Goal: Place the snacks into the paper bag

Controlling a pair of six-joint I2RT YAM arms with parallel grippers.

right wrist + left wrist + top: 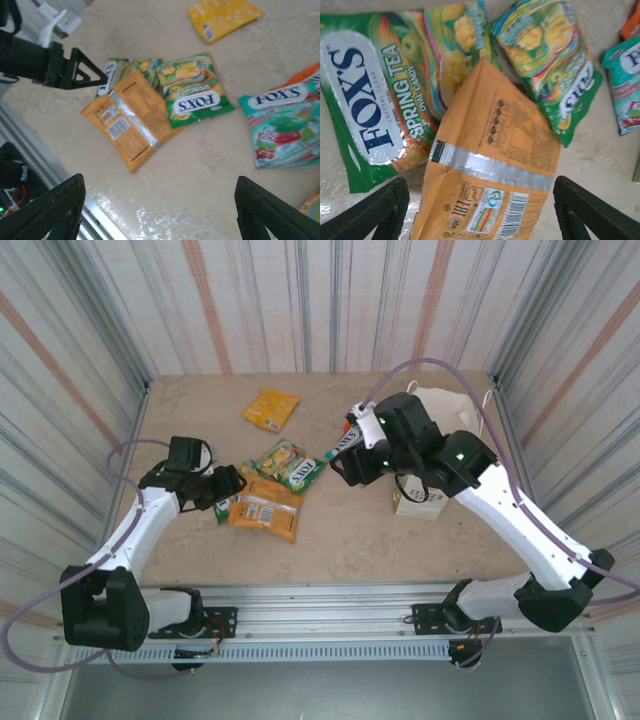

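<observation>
Several snacks lie on the beige table. An orange packet (265, 512) (490, 175) (132, 120) lies back-up, overlapping a green Fox's Spring Tea packet (380, 100) and a second green Fox's packet (287, 465) (550, 65) (192, 92). A yellow packet (271, 408) (222, 17) lies farther back. A teal-red Fox's bag (285, 122) (625, 85) lies to the right. My left gripper (225, 488) (480, 215) is open, its fingers well above the packets. My right gripper (350, 465) (160, 210) hangs open above bare table. The white paper bag (450, 405) stands at the back right, largely behind the right arm.
Striped walls (80, 360) close in the table on three sides. A metal rail (330, 600) runs along the near edge. An orange corner (632, 25) (310, 72) peeks out beside the teal bag. The left gripper (55, 65) shows in the right wrist view.
</observation>
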